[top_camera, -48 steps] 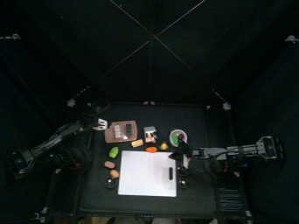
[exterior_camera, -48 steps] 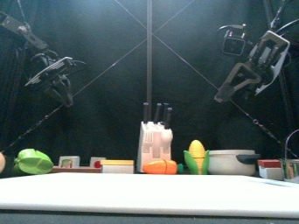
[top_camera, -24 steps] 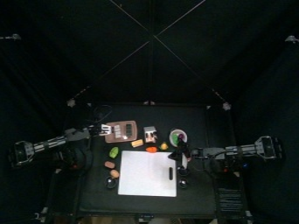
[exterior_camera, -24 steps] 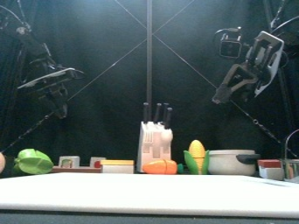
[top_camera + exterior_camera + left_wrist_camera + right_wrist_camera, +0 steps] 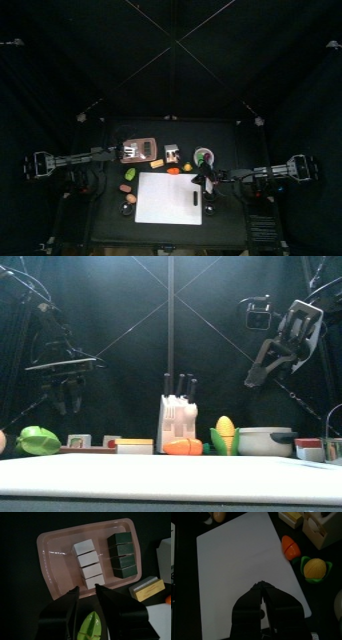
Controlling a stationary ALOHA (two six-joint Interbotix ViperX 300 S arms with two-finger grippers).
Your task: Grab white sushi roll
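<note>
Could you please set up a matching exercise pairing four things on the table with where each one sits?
Things:
1. white sushi rolls
2. dark green sushi rolls
3. knife block
4. corn cob

Places:
A. standing at the middle of the front view, with black handles sticking out of its top
B. in a row on the pink tray, on the side nearer the tray's middle
C. right of the knife block in the front view, next to the grey pot
D. in a row on the pink tray, along one edge

Pairs: 1-B, 2-D, 3-A, 4-C
</note>
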